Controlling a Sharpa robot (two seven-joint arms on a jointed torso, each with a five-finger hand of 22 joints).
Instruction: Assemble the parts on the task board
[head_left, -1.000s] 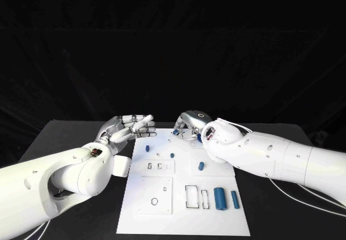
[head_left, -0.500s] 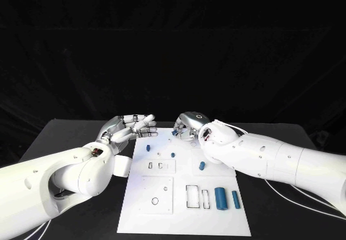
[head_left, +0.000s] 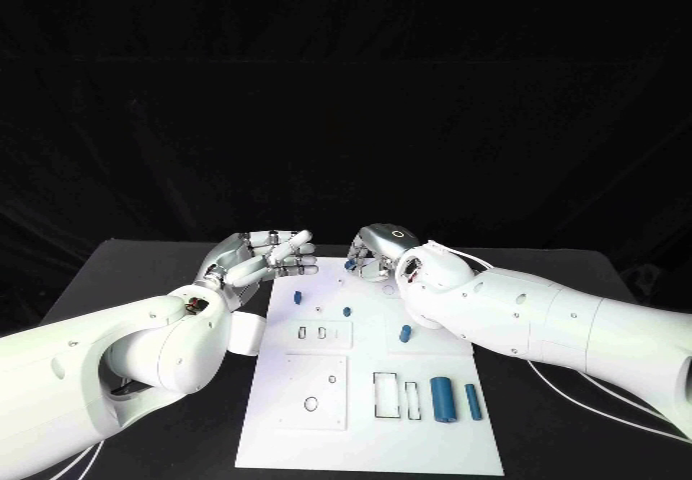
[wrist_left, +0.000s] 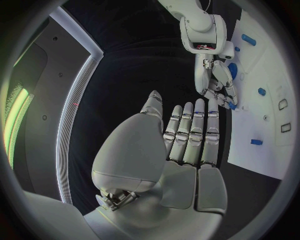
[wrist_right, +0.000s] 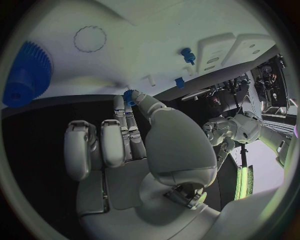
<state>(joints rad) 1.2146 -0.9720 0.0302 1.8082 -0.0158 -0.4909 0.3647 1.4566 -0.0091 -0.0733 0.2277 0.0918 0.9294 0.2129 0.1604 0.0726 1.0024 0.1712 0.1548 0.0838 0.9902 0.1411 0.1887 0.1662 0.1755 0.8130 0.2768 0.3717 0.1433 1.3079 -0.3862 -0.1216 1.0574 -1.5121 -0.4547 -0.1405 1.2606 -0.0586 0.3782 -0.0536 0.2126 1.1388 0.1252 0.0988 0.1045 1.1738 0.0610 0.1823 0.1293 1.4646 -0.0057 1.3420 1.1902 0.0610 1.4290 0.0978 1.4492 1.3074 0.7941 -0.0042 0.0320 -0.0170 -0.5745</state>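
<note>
The left hand (wrist_left: 172, 150), fingers straight and empty, faces the right hand (wrist_left: 219, 82) above the task board (wrist_left: 262, 130).

Black table (head_left: 144, 270) under a black backdrop curtain (head_left: 346, 120), thin white cables (head_left: 577, 385) across its surface.

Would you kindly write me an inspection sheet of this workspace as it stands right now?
Surface: black table, bare part dark and flat.
Job's things: white task board at centre; blue parts lie on it, including two cylinders near its right edge; a blue gear on the board.
Clutter: nothing seen.
Robot hands: left robot hand holds nothing, fingers apart, at the board's far left corner; right robot hand pinches a small blue part at the board's far end.
Cables: white cables beside the right arm.
Surroundings: black backdrop.
</note>
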